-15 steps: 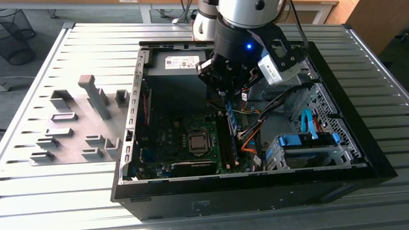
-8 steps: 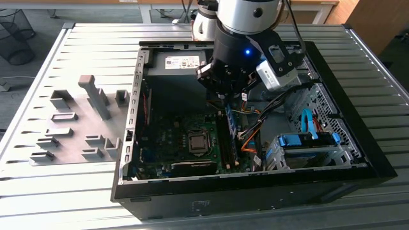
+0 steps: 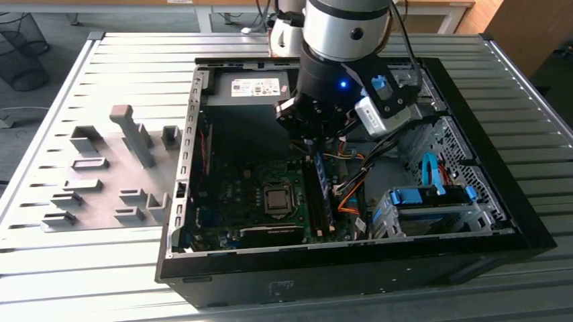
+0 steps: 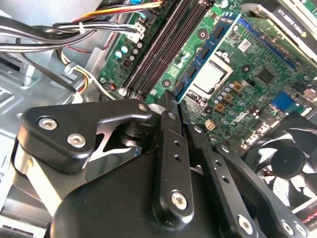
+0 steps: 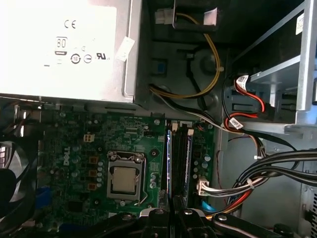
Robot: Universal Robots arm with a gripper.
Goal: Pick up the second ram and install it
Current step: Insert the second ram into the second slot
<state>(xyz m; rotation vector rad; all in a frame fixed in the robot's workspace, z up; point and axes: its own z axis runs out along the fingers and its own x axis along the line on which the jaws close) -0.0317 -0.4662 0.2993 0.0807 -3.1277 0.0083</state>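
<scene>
Slatted table (image 3: 90,282) beneath everything, with an open case (image 3: 179,201) lying flat on top and a grey holder (image 3: 98,181) just beside, toward the exterior view's left. Arm (image 3: 345,33) reaching down into the case from the far side, over the board (image 3: 241,194). Claw (image 4: 171,101) low above the slot bank (image 4: 163,47), beside the socket (image 5: 124,179). Drawn nearly closed, with only a sliver between the fingers (image 4: 166,148), and seemingly pinching the upper edge of the ram (image 4: 208,47). Standing on edge directly under the claw, long axis parallel to the slots, running from the power-supply end toward the front of the case. Seen in both wrist views stretching away from the fingertips in opposite directions, so gripped about mid-length by my reading. Lined up over the slot nearest the socket, thin edge (image 5: 169,153) up. Hard to tell whether fully seated, partly in or just above the slot, with the lower edge hidden. No sideways offset apparent between claw and slot; remaining travel, if any, judged straight down along the short axis of the stick
</scene>
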